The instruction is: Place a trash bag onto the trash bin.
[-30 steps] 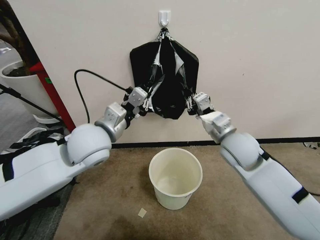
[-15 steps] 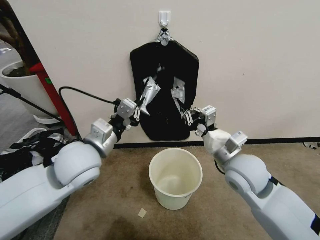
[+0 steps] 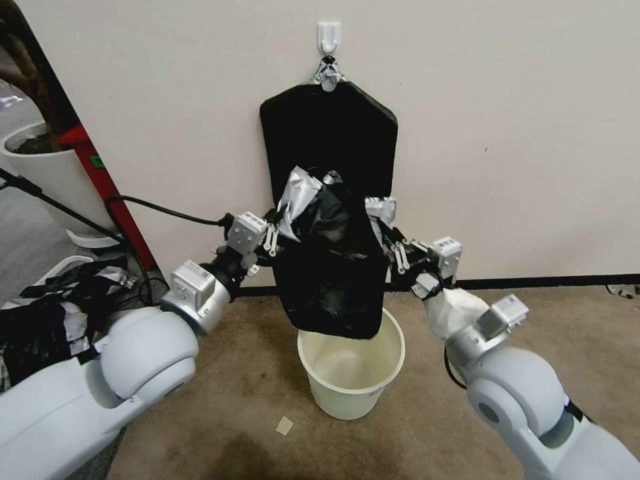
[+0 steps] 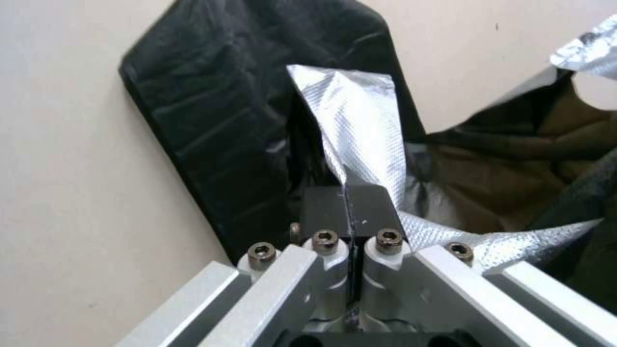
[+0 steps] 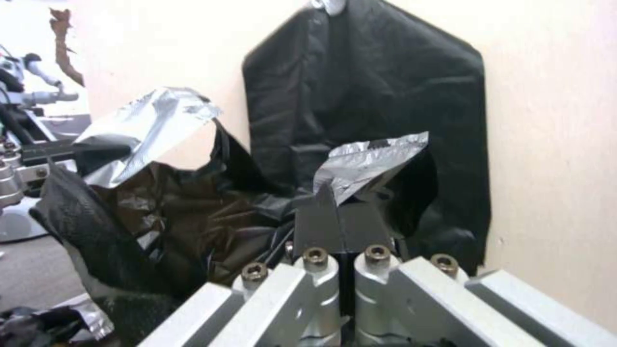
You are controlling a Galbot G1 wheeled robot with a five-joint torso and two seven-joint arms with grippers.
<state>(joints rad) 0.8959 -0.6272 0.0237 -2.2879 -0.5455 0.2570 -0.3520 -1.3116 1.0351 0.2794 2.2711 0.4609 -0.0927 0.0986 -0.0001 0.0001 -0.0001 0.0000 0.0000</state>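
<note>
Both arms have come down and back from the wall since the earlier frames, and the trash bag (image 3: 330, 267) has come free of the hanging pad of bags (image 3: 329, 137), now dangling between the two grippers. Its bottom edge hangs just over the far rim of the trash bin (image 3: 351, 393), which stands upright on the carpet (image 3: 220, 387) below.

The left gripper (image 3: 275, 233) has its fingers pressed together on a silvery upturned corner of the bag's mouth; the left wrist view shows the film pinched between the dark pads (image 4: 328, 209). The right gripper (image 3: 395, 248) is likewise clamped on the opposite corner, a crumpled silver flap rising from its fingers (image 5: 363, 221). Between them the bag's mouth sags partly open.

The pad of bags stays flat against the wall on its hook (image 3: 329, 35).
</note>
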